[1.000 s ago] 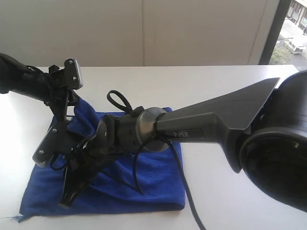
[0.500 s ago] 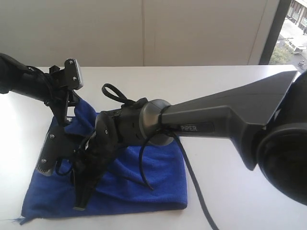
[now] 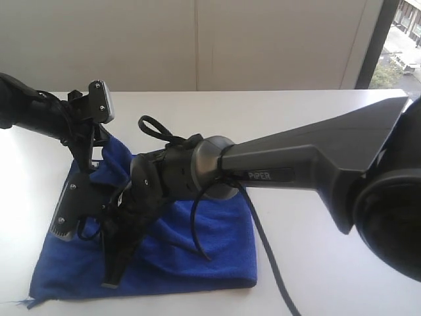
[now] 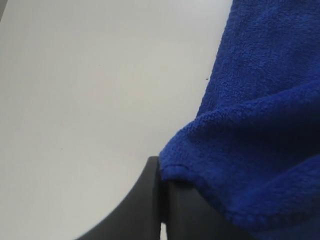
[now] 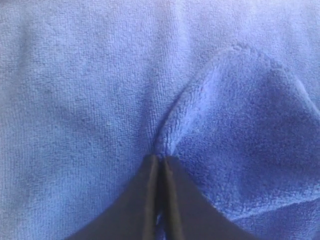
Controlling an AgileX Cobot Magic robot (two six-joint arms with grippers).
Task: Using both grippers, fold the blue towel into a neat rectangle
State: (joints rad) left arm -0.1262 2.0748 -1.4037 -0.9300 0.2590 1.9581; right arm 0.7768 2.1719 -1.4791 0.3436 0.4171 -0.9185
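The blue towel [image 3: 197, 243] lies on the white table [image 3: 316, 263], with its far left corner lifted. My left gripper [image 3: 93, 160] holds that raised corner. In the left wrist view its jaws [image 4: 162, 167] are shut on the towel's hem [image 4: 260, 125]. My right arm, lettered PIPER, reaches across from the right. Its gripper [image 3: 112, 280] points down onto the towel near the front left. In the right wrist view that gripper [image 5: 161, 159] is shut on a pinched fold of the towel [image 5: 75, 100].
A black cable [image 3: 263, 263] hangs from the right arm across the towel's right edge down to the table front. Bare table [image 4: 75, 75] lies left of the towel. A wall and a window [image 3: 401, 39] stand behind.
My right arm shifted its gripper a little to the right along the towel's front, and its jaws closed on a fold. The left gripper held still with the corner.
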